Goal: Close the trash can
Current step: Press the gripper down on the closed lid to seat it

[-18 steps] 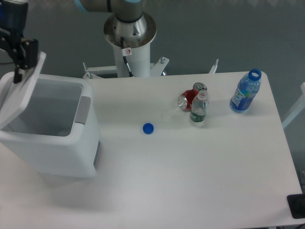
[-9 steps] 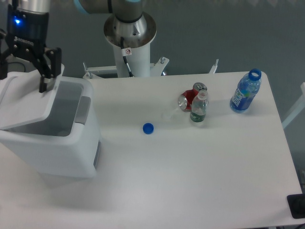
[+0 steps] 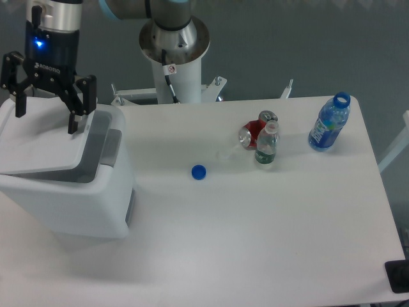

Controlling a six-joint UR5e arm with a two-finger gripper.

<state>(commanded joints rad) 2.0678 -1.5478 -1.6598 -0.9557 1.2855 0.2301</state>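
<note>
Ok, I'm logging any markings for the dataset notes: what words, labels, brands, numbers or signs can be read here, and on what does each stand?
"ROBOTIQ", white letters on the black body of the tool; small, only just readable.
Round red-ringed prohibition sign on the robot's white pedestal; its symbol is too small to make out.
Blue bottle label: print blurred, unreadable.
Small clear bottle green label: unreadable.
Red cans: no readable print.
Trash can: no text visible.

Tool [image 3: 47,115] spread over trash can [image 3: 70,192] lid [image 3: 39,148], prob. touching.
</note>
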